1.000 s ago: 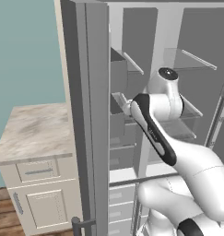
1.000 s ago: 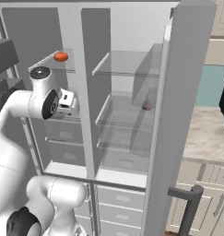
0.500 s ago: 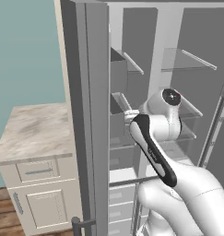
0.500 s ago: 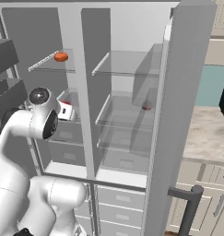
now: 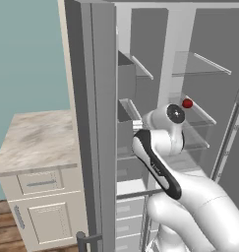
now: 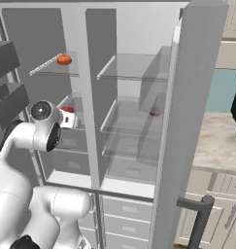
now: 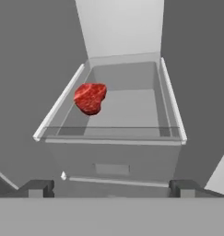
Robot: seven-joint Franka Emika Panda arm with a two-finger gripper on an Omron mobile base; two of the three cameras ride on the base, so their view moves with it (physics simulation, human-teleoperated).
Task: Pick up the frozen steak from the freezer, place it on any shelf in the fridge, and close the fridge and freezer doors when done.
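Both doors stand open. The arm (image 6: pixel 39 131) reaches into the freezer (image 6: pixel 56 97), its white hand beside the steak (image 6: pixel 67 109). An orange item (image 6: pixel 64 60) lies on a shelf above. In the fridge (image 6: pixel 139 97), a small red ball (image 6: pixel 155 112) rests on a glass shelf (image 6: pixel 134 124).

Even, flat rendered light, soft shadows inside the unit, no glare, slightly pixelated edges.

The frozen steak (image 7: pixel 90 97) looks rough and mottled, bright red with a dull sheen, lying on a smooth glass shelf with pale rims. The shelf (image 6: pixel 134 68) is clear glossy glass. The worktop (image 5: pixel 35 140) shows veined pale stone above smooth cream cabinet fronts.
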